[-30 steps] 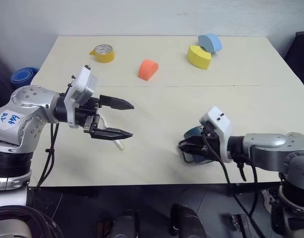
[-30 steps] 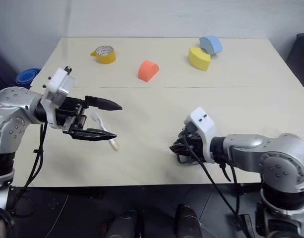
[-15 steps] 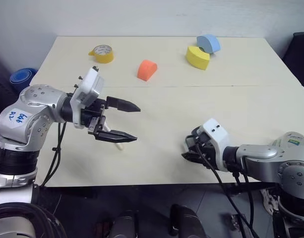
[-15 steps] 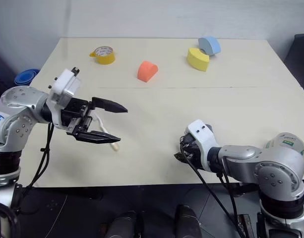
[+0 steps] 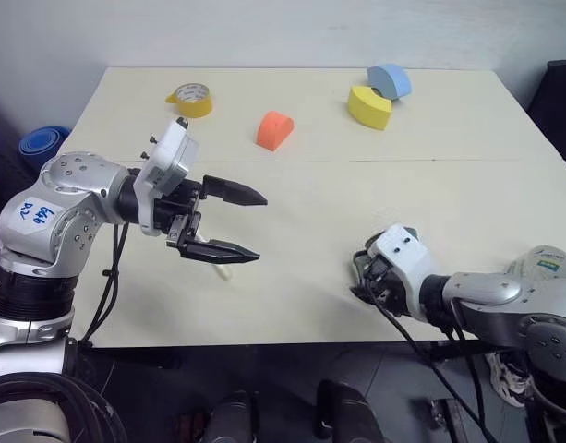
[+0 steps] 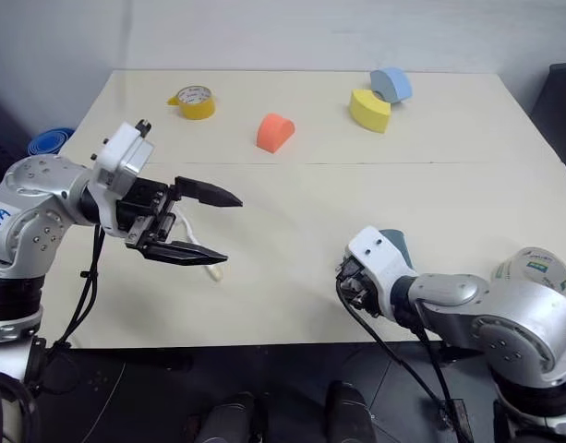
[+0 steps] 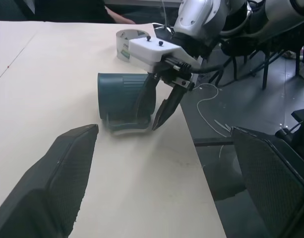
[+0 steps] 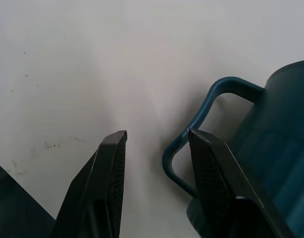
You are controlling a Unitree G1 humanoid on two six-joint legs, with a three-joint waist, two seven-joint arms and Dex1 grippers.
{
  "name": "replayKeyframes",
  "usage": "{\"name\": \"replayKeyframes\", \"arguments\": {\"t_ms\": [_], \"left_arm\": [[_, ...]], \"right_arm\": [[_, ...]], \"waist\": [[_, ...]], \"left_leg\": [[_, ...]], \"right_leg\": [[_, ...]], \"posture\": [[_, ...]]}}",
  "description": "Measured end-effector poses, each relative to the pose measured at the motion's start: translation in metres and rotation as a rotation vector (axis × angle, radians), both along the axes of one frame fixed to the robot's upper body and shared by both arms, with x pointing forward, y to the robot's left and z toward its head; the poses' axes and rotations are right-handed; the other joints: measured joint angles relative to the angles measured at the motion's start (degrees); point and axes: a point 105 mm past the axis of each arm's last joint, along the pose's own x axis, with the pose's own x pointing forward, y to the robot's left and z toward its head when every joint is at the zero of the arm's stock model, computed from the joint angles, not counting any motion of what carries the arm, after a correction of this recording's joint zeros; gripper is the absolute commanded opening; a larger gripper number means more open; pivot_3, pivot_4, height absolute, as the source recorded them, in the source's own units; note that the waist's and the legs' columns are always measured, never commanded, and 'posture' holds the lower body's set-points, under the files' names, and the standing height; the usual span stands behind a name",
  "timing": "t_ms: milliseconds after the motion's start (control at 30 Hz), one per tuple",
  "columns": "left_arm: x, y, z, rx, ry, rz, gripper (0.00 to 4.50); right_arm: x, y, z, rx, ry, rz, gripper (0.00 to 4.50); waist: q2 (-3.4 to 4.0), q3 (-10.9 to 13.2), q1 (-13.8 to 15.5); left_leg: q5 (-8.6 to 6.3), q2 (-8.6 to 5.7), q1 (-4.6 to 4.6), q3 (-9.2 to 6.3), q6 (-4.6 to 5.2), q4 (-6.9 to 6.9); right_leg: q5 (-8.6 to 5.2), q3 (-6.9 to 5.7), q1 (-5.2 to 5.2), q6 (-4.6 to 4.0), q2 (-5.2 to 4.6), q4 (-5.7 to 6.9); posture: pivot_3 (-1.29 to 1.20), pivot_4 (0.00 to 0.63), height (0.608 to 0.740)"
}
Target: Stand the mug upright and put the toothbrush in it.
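Teal mug (image 7: 123,99) lies sideways on the worktop (image 5: 301,175), right pincer (image 7: 154,106) parted beside its handle, gripping nothing. From the head, the wrist mostly hides it. Left pincer (image 5: 236,221) spread wide, toothbrush (image 6: 198,247) just beneath.

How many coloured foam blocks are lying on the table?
3. An orange half-round foam block lies mid-table toward the far side; a yellow foam block lies farther right, with a light blue foam block right behind it. The arms may hide others.
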Motion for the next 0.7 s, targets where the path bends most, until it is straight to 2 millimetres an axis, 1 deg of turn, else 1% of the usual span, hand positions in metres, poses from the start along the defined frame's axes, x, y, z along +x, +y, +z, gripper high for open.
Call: {"name": "replayKeyframes", "arguments": {"t_ms": [100, 167, 367, 500, 667, 700], "left_arm": [[0.0, 0.0, 0.0, 0.001, -0.002, -0.003, 4.5], [0.0, -0.001, -0.001, 0.002, 0.0, -0.011, 4.5], [0.002, -0.007, -0.001, 0.005, -0.011, -0.039, 4.5], [0.003, -0.007, -0.001, 0.004, -0.01, -0.042, 4.5], [0.005, -0.007, -0.002, 0.005, -0.007, -0.037, 4.5], [0.005, -0.007, -0.002, 0.004, -0.007, -0.038, 4.5]], "right_arm": [[0.0, -0.001, 0.002, -0.007, -0.022, -0.011, 2.0], [0.001, -0.002, 0.004, 0.022, -0.049, -0.044, 2.0], [0.001, -0.015, -0.013, -0.012, -0.018, -0.135, 2.0], [-0.001, -0.024, -0.025, -0.04, 0.01, -0.185, 2.0], [-0.002, -0.028, -0.032, -0.053, 0.013, -0.204, 2.0], [-0.002, -0.028, -0.032, -0.052, 0.011, -0.202, 1.82]], "waist": [[0.0, 0.0, 0.0], [0.0, 0.0, 0.1], [0.0, 0.0, 0.5], [0.0, 0.0, 0.5], [0.0, 0.0, 0.5], [0.0, 0.0, 0.5]], "left_leg": [[0.0, 0.0, 0.0, 0.0, 0.0, 0.0], [0.0, 0.0, 0.0, -0.01, 0.0, -0.01], [-0.01, -0.01, -0.02, 0.04, 0.02, 0.01], [-0.01, -0.01, -0.02, 0.04, 0.02, 0.0], [-0.01, -0.01, -0.02, 0.03, 0.03, 0.0], [-0.01, -0.01, -0.02, 0.03, 0.03, 0.0]], "right_leg": [[0.0, 0.0, 0.0, 0.0, 0.0, 0.0], [0.0, -0.01, 0.0, 0.0, 0.0, 0.0], [0.0, 0.02, 0.0, 0.0, 0.0, -0.04], [0.0, 0.02, 0.0, 0.0, 0.0, -0.04], [0.0, 0.02, 0.0, 0.0, 0.0, -0.05], [0.0, 0.02, 0.0, 0.0, 0.0, -0.05]], "posture": [[0.0, 0.15, 0.74], [0.0, 0.15, 0.74], [0.0, 0.15, 0.74], [0.0, 0.15, 0.74], [0.0, 0.15, 0.74], [0.0, 0.15, 0.74]]}}
